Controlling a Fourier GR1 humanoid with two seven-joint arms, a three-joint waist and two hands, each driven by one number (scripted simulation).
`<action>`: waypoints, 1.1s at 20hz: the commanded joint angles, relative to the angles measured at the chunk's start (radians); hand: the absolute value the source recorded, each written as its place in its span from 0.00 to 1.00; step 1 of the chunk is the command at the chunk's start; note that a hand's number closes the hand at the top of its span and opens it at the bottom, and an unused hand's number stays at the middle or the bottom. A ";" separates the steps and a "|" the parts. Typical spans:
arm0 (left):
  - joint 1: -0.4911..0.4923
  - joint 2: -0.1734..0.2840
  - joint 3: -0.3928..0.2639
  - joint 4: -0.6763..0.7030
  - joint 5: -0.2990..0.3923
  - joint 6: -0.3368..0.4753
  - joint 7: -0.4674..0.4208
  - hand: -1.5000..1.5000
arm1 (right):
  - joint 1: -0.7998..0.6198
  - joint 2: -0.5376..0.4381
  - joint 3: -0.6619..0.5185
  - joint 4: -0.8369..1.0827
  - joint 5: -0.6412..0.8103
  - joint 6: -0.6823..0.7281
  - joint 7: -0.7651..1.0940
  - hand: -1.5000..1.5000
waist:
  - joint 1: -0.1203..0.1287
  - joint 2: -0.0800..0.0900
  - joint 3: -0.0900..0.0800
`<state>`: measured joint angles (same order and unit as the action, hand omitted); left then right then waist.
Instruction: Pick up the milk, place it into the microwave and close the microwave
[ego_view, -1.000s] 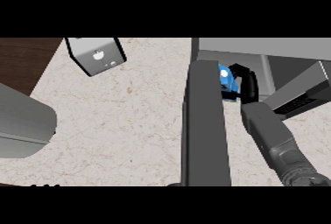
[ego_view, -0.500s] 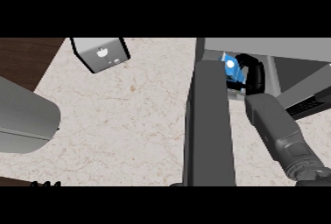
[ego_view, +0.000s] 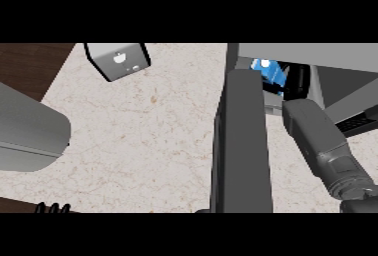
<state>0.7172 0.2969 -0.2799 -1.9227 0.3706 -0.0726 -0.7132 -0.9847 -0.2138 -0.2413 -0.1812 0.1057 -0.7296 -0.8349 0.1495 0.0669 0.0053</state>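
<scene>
The milk (ego_view: 266, 74), a blue and white carton, sits just inside the microwave's opening (ego_view: 325, 57) at the top right. My right hand (ego_view: 297, 80) is black and curls against the carton's right side, partly hiding it. Its grey forearm (ego_view: 325, 145) runs up from the lower right into the opening. The microwave's dark door (ego_view: 240, 145) stands open as a long slab left of that forearm. Of my left hand (ego_view: 52, 207), only dark fingertips show at the bottom left edge, pointing up.
A grey box with a white apple mark (ego_view: 118, 60) stands on the speckled counter (ego_view: 148, 130) at the top left. A large rounded grey body (ego_view: 29, 132) fills the left edge. Dark wood (ego_view: 29, 62) shows beyond the counter's far left corner.
My right arm has pushed farther up into the microwave's opening, carrying the milk deeper in. The left fingertips have stayed at the bottom edge.
</scene>
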 joint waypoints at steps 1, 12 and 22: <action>-0.022 -0.003 -0.007 0.001 -0.010 0.003 0.009 0.00 | -0.006 0.018 -0.016 0.003 0.003 -0.144 -0.034 1.00 | 0.005 0.005 0.001; -0.057 0.009 0.010 0.009 -0.013 0.000 0.018 0.00 | 0.087 -0.097 0.102 0.178 0.157 -0.418 0.308 0.00 | 0.044 0.031 -0.009; -0.077 -0.004 -0.008 0.041 -0.022 0.003 0.029 0.00 | -0.035 0.033 0.197 0.161 0.245 -0.159 0.243 0.00 | 0.052 0.012 0.003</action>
<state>0.6489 0.2988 -0.2819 -1.8890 0.3545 -0.0769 -0.6916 -0.9881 -0.2184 -0.0674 -0.0228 0.3289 -0.9543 -0.5828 0.2022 0.0796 0.0051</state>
